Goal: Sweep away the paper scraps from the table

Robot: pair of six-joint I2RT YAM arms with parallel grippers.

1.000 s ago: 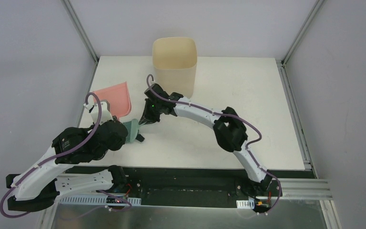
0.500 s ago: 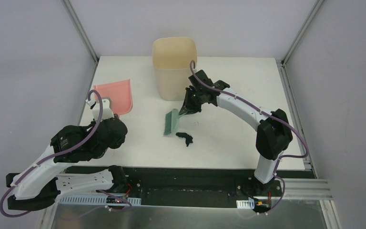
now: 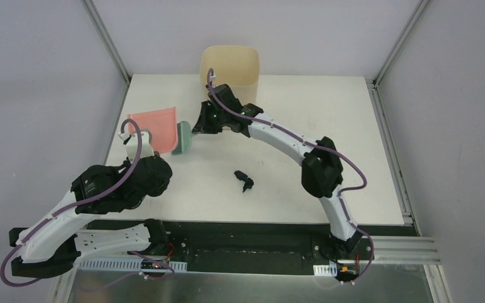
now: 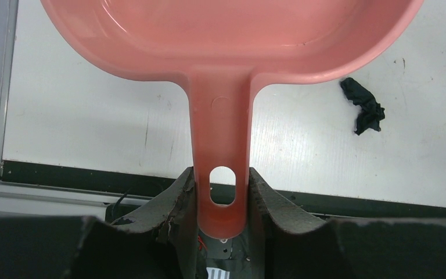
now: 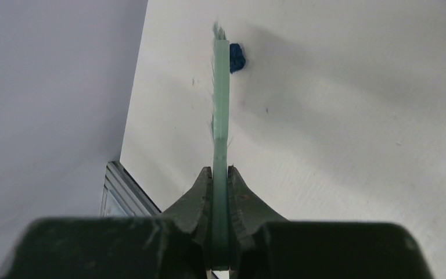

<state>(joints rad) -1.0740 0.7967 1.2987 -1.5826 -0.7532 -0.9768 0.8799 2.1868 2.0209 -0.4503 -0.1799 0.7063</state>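
Dustpan (image 4: 226, 58) handle is clamped in left hand (image 4: 220, 174); green brush (image 5: 220, 116) is gripped tight in right hand (image 5: 219, 172), beside dustpan. Black paper scrap (image 3: 244, 181) is seen on worktop (image 3: 328, 126) centre, blue scrap (image 5: 236, 58) beside brush tip.

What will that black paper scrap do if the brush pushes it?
The black paper scrap is small and crumpled, so it probably slides or tumbles easily. It looks light and soft, likely squashing rather than breaking. Being lumpy, it probably won't roll far.
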